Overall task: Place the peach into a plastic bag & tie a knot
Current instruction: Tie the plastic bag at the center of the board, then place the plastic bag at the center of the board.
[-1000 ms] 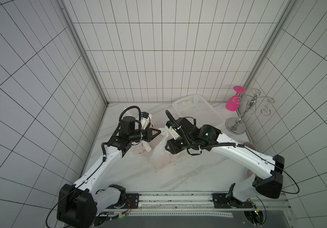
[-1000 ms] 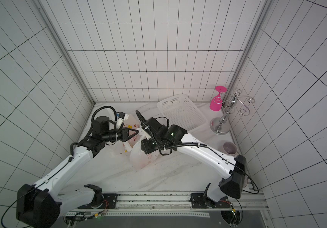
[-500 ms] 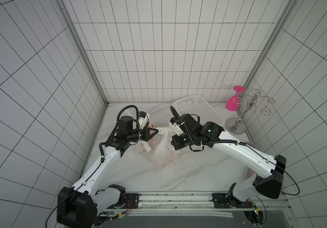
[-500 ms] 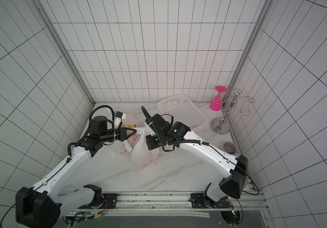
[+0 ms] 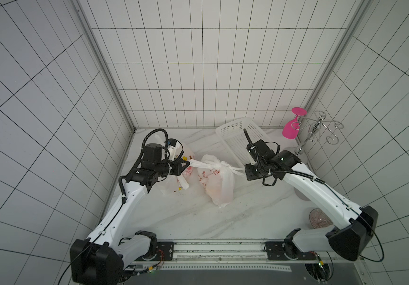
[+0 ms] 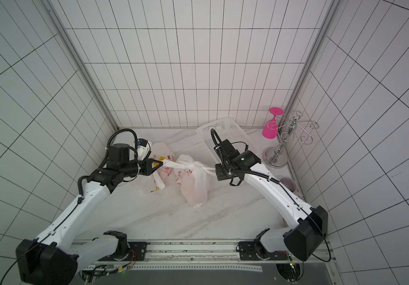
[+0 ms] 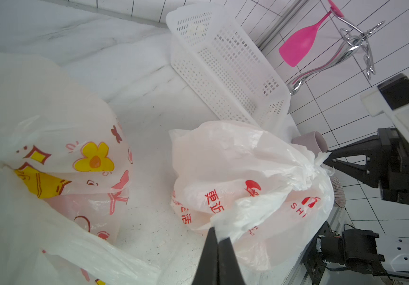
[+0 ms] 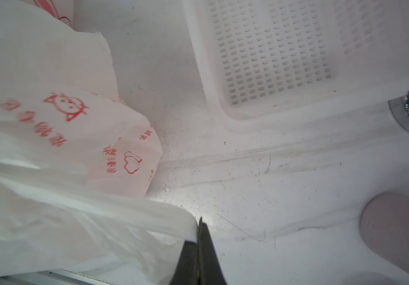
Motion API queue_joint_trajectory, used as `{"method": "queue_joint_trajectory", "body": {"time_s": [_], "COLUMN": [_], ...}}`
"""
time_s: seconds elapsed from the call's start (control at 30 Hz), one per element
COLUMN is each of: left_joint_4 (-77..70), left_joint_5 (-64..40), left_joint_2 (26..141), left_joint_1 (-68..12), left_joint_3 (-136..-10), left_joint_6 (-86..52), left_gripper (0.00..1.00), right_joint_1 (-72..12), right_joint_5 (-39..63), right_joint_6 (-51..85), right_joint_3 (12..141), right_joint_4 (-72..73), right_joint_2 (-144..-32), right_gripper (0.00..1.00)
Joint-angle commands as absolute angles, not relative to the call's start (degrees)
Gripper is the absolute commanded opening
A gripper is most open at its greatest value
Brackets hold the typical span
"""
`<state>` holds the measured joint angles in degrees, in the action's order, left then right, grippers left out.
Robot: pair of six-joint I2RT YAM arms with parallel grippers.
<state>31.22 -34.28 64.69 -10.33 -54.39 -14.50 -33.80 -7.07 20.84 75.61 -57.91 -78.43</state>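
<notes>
Left tool (image 5: 186, 163) and right tool (image 5: 244, 170) pinch handles (image 5: 198, 162) of the translucent red-printed plastic bag (image 5: 219, 190); pull evenly apart to tighten its knot (image 5: 217, 164).

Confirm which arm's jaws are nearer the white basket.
Right. Right arm: jaws on the plastic bag handle, beside the white basket. Left arm: jaws beyond the bag, farther.

A robotics lab test cell. White tiled walls (image 5: 198, 74) box in a marble-patterned tabletop (image 5: 198, 217). The left arm (image 5: 129, 197) and right arm (image 5: 322, 195) mount on a metal rail (image 5: 218, 246).
</notes>
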Motion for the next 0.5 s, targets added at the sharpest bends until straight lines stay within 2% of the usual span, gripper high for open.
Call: {"method": "queue_joint_trajectory", "body": {"time_s": [0.0,0.13,0.47], "left_joint_4": [32.93,33.31,29.63], "left_joint_5": [-24.49,-22.09,-21.8], "left_joint_2": [65.77,67.18,69.07], "left_joint_1": [-5.47,-1.3,-1.23], "left_joint_3": [-53.11,-53.13,-52.91], "left_joint_6": [-16.0,-17.23,-16.92], "left_gripper": [0.0,0.0,0.0], "right_joint_1": [-28.19,-23.91,-21.6], "right_joint_5": [-16.31,-17.08,-16.79], "right_joint_6": [23.37,24.94,24.21], "right_joint_3": [69.99,67.47,65.98], "right_joint_4": [-64.73,-62.38,-58.49], "right_joint_2": [-78.25,-79.39,-82.44], "right_gripper": [0.0,0.0,0.0]}}
